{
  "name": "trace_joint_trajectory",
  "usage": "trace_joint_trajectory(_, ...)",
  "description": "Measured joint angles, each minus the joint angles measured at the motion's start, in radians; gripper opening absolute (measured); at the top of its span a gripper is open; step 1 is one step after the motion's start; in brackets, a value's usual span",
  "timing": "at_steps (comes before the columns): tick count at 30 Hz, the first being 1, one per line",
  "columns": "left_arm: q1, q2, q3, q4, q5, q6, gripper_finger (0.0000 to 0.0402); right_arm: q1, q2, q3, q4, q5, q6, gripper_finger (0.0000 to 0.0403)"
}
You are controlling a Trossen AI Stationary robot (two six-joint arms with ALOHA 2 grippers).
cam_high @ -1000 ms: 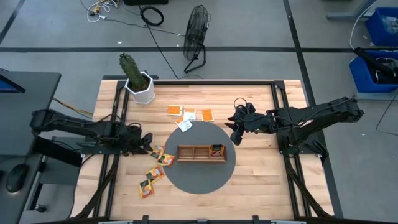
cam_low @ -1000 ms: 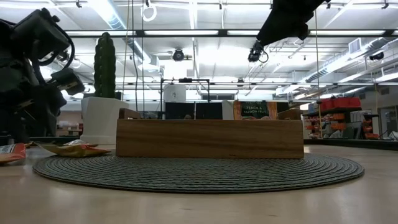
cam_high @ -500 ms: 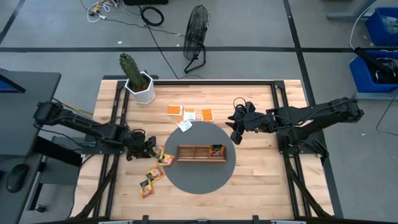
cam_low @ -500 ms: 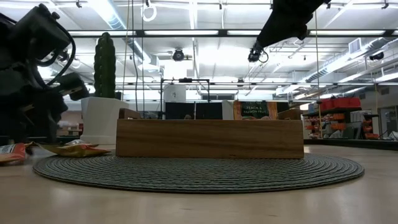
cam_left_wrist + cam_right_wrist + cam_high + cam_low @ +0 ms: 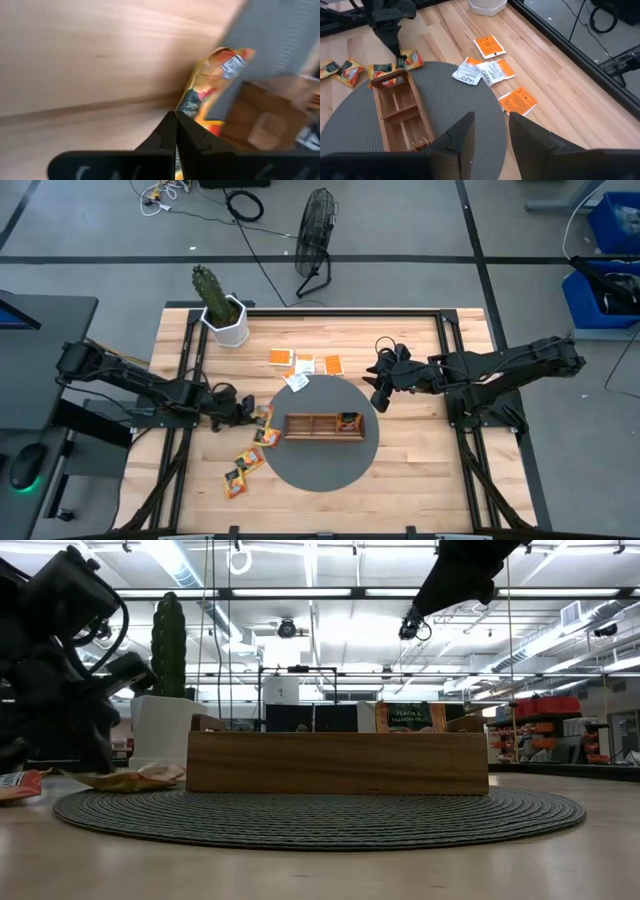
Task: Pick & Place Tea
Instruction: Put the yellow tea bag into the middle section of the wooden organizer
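Grip: left gripper (image 5: 175, 131) pinched closed on yellow sachet (image 5: 212, 85) (edge only).
Risk: sachet slips below jaws.
Right gripper (image 5: 490, 131): parted, empty.

The wooden worktop (image 5: 410, 455) carries a round grey mat (image 5: 322, 472) at its centre. At 12 o'clock from the mat lie orange and white sachets (image 5: 305, 366); at 8 o'clock, more sachets (image 5: 243, 472). A white pot (image 5: 230, 326) stands at 10 o'clock, by the corner.
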Motion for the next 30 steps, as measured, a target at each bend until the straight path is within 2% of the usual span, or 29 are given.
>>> trace_joint_trajectory(5, 0.0, 0.0, 0.026, 0.078, -0.001, 0.129, 0.0002, 0.0, 0.0, 0.0, 0.028, -0.001, 0.044, 0.0126)
trace_joint_trajectory(10, 0.0, 0.0, 0.095, 0.064, -0.002, 0.29, 0.0002, -0.009, 0.0, 0.0, 0.146, -0.047, 0.04, 0.0126)
trace_joint_trajectory(14, 0.0, 0.0, 0.134, 0.031, -0.001, 0.368, 0.0001, -0.045, 0.0, 0.0, 0.237, -0.181, 0.042, 0.0126)
trace_joint_trajectory(20, 0.0, 0.0, 0.217, -0.016, -0.003, 0.494, 0.0001, -0.124, 0.0, 0.0, 0.322, -0.391, 0.128, 0.0126)
trace_joint_trajectory(23, 0.0, -0.001, 0.269, -0.044, -0.002, 0.565, 0.0001, -0.157, 0.0, 0.0, 0.333, -0.432, 0.171, 0.0126)
trace_joint_trajectory(30, 0.012, -0.007, 0.432, -0.222, 0.062, 0.738, 0.0001, -0.203, 0.0, 0.0, 0.381, -0.57, 0.201, 0.0126)
